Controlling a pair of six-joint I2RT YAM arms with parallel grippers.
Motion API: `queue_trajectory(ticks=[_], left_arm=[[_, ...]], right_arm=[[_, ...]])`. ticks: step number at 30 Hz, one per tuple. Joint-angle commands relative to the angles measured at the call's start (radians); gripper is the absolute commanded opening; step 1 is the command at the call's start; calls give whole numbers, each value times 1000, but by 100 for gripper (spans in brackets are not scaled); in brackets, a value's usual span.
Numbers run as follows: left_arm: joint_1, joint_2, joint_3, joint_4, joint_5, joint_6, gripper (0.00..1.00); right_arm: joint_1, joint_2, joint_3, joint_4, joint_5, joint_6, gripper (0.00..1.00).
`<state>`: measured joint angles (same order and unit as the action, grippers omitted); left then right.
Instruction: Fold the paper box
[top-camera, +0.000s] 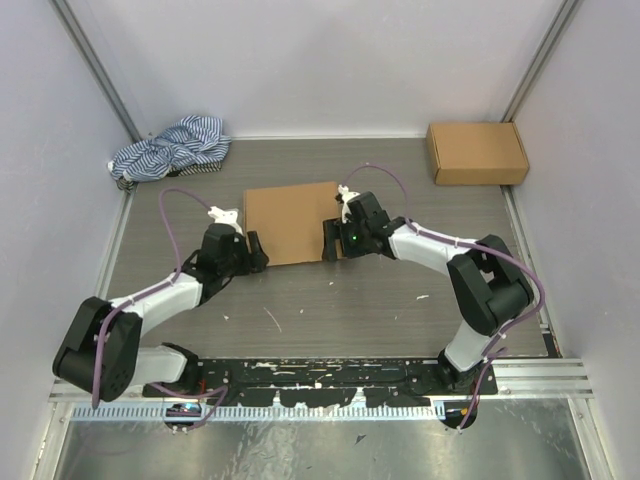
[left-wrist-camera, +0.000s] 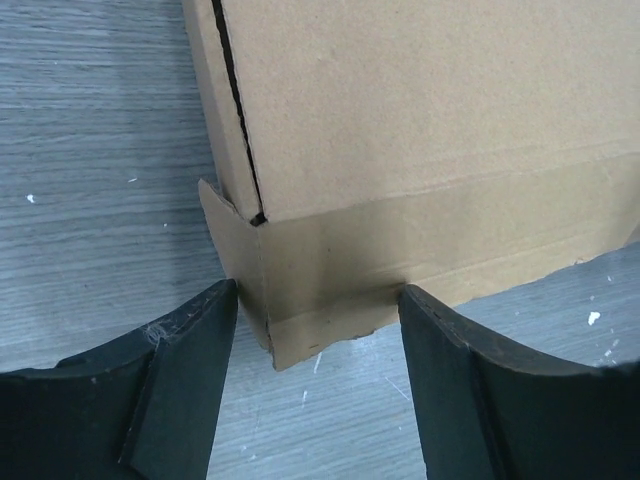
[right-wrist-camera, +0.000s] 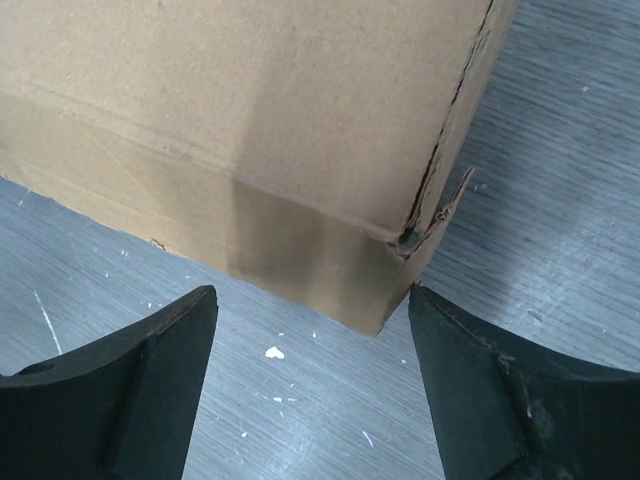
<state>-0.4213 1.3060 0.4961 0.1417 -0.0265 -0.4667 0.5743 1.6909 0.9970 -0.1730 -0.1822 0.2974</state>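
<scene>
The paper box (top-camera: 290, 220) lies with its lid down but its front flap not tucked in, in the middle of the table, plain brown cardboard. My left gripper (top-camera: 255, 250) is at its near left corner, my right gripper (top-camera: 332, 242) at its near right corner. In the left wrist view the box corner (left-wrist-camera: 290, 300), with a small flap sticking out, sits between the open fingers (left-wrist-camera: 200, 340) of the left gripper (left-wrist-camera: 318, 300). In the right wrist view the right gripper (right-wrist-camera: 312, 300) stands open just short of the other corner (right-wrist-camera: 380, 270), where a torn tab pokes out. Neither gripper holds anything.
A second, similar brown cardboard box (top-camera: 477, 152) sits at the back right. A blue-and-white striped cloth (top-camera: 170, 148) is bunched at the back left. Pale walls close in the table on three sides. White specks dot the grey wood surface (top-camera: 330, 300).
</scene>
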Motion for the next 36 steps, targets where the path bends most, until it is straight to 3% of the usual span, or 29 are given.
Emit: queue_trajectory(ticks=[1,17,36], left_arm=[[2,-83,51,-83,36,-13,71],[1,-75,279,-468,70,17,69],[1,-1,281,-504,66,55,70]], right_arm=[[7,-87,7,20,-50,6,82],[13,-135,66,-123,-77,-25,82],[13,-105,77,-112,-35,-15,82]])
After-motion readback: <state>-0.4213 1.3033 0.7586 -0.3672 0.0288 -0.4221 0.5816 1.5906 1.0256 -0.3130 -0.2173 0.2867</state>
